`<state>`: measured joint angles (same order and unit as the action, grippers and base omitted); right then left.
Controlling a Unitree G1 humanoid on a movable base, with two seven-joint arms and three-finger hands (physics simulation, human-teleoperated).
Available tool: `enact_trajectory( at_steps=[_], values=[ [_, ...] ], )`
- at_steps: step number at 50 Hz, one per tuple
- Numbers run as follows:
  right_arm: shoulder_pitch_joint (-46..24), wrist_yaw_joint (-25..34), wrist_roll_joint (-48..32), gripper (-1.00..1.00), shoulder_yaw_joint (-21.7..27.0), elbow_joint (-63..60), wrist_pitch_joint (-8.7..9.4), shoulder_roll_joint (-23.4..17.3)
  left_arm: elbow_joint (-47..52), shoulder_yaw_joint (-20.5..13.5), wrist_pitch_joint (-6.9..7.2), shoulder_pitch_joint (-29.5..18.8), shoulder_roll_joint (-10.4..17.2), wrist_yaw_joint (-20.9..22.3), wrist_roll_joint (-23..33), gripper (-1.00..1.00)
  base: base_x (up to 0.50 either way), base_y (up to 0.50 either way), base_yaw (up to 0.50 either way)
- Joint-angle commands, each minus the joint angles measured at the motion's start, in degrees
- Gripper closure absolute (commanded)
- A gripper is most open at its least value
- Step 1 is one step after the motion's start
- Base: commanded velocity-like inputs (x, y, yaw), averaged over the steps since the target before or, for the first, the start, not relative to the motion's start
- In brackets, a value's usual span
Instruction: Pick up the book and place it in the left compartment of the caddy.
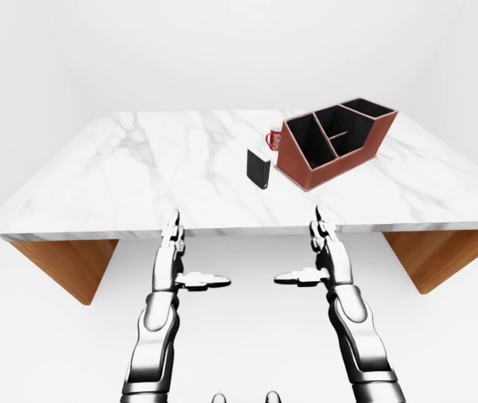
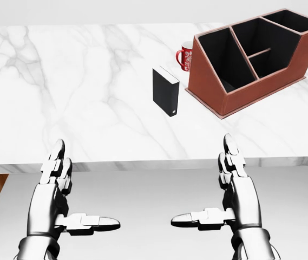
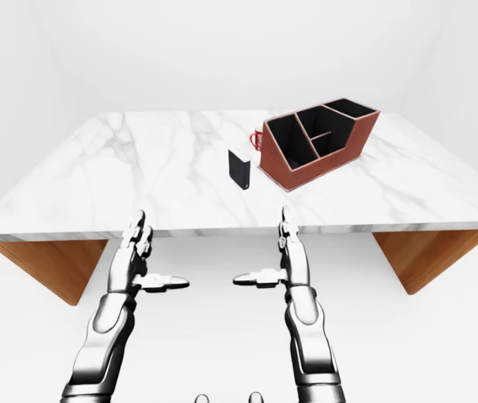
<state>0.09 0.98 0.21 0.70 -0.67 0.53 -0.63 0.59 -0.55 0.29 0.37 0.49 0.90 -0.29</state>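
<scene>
Fingers (image 2: 61, 157) of the left hand (image 2: 53, 189) are spread, two pointing up toward the table edge and the thumb jutting sideways toward the right of the head view; they hold nothing. The right hand (image 2: 237, 187) mirrors this pose, fingers (image 2: 230, 154) spread and empty, thumb pointing toward the left. Both hands hover below the near edge of the table (image 2: 78, 92), over the white floor, well apart from every object.

The table has a white marble top with grey veins and wooden supports visible at the lower left and right in the eye views. The book (image 2: 165, 91), black with a pale page edge, stands upright on the table top, above and between the two hands in the head view, nearer the right hand's side, and well apart from the fingers of both.

Just right of the book stands the caddy (image 2: 227, 103), a reddish-brown box with a black interior and a sloping front wall. Dividers split it into a large compartment on the left of the view and smaller ones to the right and toward the top. All compartments seen appear empty, though their floors are dark. A red mug (image 2: 185, 56) with a white pattern stands at the caddy's upper left corner, above the book, partly hidden by the caddy wall.
</scene>
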Motion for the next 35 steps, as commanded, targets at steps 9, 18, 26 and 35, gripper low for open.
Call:
enact_trajectory(
  at_steps=[9, 18, 26, 35],
  values=[
    [-2.4, 2.8, -1.4, -1.0, -0.6, -9.8, 4.47, -0.2, 8.1, -0.9, 4.63, 0.5, 0.9, 3.3, 1.6, -1.0, 0.0, 0.0, 0.0],
    [-5.6, 2.9, -1.5, -1.0, -0.1, -13.8, 4.47, -0.6, 12.1, -2.5, 4.71, -3.9, 1.6, 2.8, 1.2, -1.0, 0.0, 0.0, 0.0],
    [-3.0, 4.3, -1.0, -1.0, -1.7, -15.5, 4.47, 0.1, 13.4, -3.9, 4.71, -3.9, 2.1, 3.1, 0.9, -1.0, 0.28, 0.0, 0.0],
    [-3.1, 4.2, -1.0, -1.0, -1.7, -14.5, 4.47, 0.2, 13.3, -4.0, 4.71, -3.8, 2.2, 3.4, 0.2, -1.0, 0.49, 0.0, 0.0]
  ],
)
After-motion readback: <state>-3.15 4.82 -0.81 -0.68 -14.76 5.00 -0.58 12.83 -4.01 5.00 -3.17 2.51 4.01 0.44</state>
